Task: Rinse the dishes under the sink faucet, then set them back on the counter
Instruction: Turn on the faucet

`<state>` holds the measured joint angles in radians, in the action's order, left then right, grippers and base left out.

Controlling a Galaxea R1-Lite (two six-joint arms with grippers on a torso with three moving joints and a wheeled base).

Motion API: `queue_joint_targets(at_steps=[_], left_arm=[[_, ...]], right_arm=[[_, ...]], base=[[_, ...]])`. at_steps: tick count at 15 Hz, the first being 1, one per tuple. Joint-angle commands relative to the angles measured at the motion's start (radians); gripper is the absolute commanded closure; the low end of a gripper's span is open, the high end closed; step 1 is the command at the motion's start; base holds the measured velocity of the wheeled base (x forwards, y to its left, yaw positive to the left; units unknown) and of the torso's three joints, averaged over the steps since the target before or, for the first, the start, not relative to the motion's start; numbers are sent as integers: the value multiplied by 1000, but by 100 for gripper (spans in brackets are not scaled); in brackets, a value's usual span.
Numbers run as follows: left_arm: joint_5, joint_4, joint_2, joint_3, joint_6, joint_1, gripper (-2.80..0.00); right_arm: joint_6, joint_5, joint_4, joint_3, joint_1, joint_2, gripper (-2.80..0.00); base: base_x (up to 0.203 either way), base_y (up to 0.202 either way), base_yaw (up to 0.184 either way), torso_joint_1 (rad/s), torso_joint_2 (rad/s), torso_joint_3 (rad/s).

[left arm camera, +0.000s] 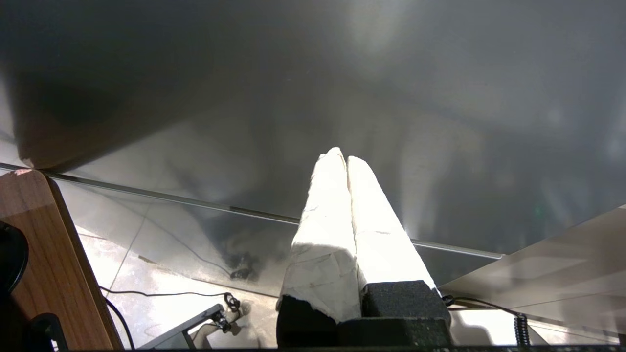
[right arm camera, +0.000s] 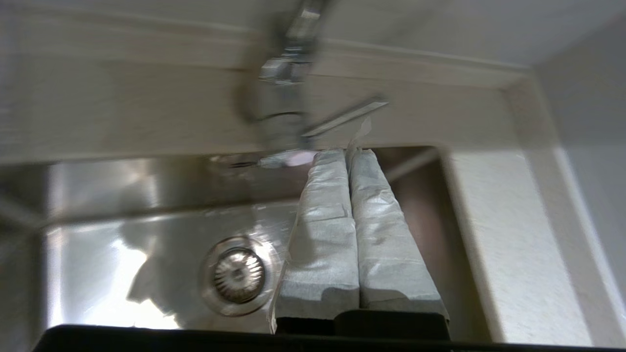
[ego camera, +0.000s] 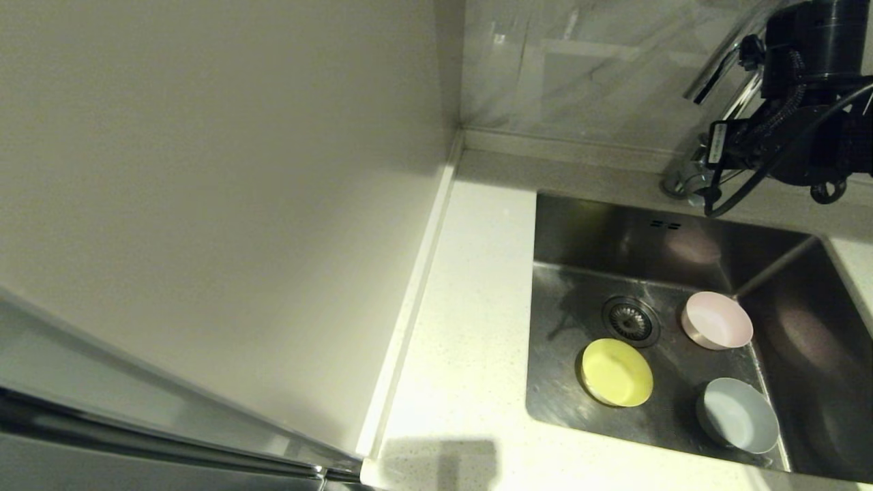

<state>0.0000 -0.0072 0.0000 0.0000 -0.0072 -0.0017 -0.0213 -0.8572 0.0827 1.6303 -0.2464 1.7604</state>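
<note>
Three bowls sit on the sink [ego camera: 566, 232] floor: yellow bowl [ego camera: 616, 372] just beside the drain [ego camera: 631, 320], pink bowl [ego camera: 717, 320] on the drain's other side, grey bowl [ego camera: 740, 414] nearest us. We see our right hand [right arm camera: 346, 152] up by the faucet [right arm camera: 286, 93], its fingers pressed together and gripping nothing, well above the bowls. Our left hand [left arm camera: 341, 155] hangs parked away from the tabletop [ego camera: 470, 286], fingers likewise pressed together, empty.

Right gripper [right arm camera: 346, 152] raised, fingers pressed together; left gripper [left arm camera: 342, 157] likewise.
</note>
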Motion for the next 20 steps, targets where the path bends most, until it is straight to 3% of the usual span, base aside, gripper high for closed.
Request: queue_joint_targets(at_steps=[1, 4, 6, 8, 12, 16, 17, 20], left_arm=[[0, 0, 0, 3, 0, 0, 0], [0, 0, 0, 3, 0, 0, 0], [0, 0, 0, 3, 0, 0, 0], [0, 0, 0, 3, 0, 0, 0], [0, 0, 0, 3, 0, 0, 0], [0, 0, 0, 3, 0, 0, 0], [0, 0, 0, 3, 0, 0, 0], [0, 0, 0, 3, 0, 0, 0]], right_arm=[[-29, 5, 2, -32, 57, -40, 0], [-141, 99, 11, -105, 175, -109, 0], [-241, 229, 30, -173, 283, -147, 0], [-387, 472, 99, -190, 384, -149, 0], [-679, 1114, 271, -130, 637, -56, 0], [-771, 1560, 245, -123, 843, 19, 0], [-827, 1639, 174, -120, 876, 34, 0], [-967, 1681, -93, -127, 894, 62, 0]], base=[[0, 0, 0, 0, 0, 0], [0, 0, 0, 0, 0, 0], [0, 0, 0, 0, 0, 0], [0, 0, 0, 0, 0, 0], [0, 0, 0, 0, 0, 0], [0, 0, 0, 0, 0, 0], [0, 0, 0, 0, 0, 0], [0, 0, 0, 0, 0, 0]])
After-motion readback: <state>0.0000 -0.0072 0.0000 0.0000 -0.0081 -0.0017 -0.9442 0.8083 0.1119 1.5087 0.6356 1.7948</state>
